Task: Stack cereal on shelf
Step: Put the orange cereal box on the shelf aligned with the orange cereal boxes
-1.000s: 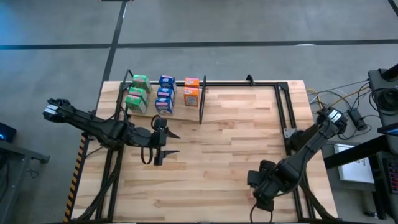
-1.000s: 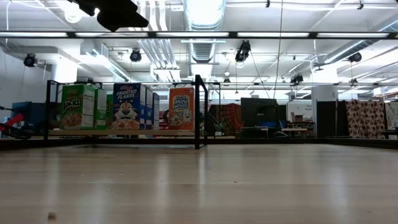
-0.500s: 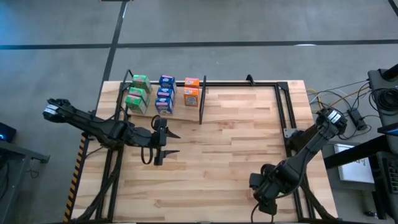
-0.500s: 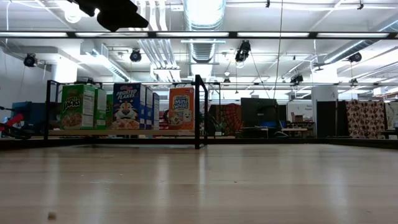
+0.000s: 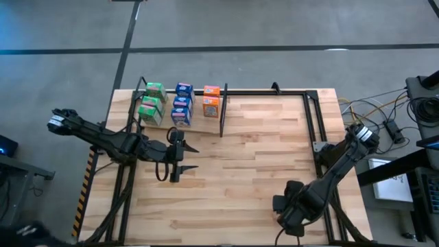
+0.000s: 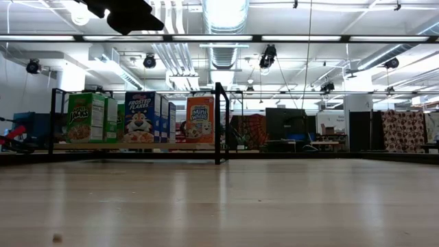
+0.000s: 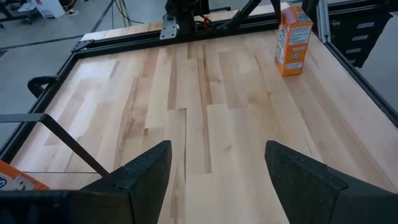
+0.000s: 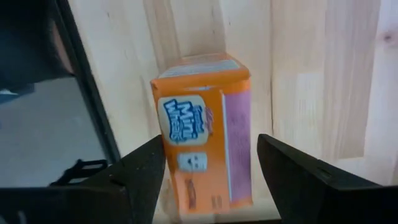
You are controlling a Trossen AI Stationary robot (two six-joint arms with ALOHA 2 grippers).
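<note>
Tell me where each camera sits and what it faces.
High: overhead, straight down on both arms; left gripper open.
Low: tabletop level, facing the black-framed wooden shelf.
Left wrist: between open fingers, facing a lone orange cardboard cereal box.
Right wrist: right gripper open around that box.
Shared: both wrists see that box.

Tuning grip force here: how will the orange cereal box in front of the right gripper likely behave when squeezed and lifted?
The orange cereal box is thin printed cardboard, so probably light and easily dented. It stands tall and narrow, so a nudge could tip it. The right gripper is open around it.
</note>
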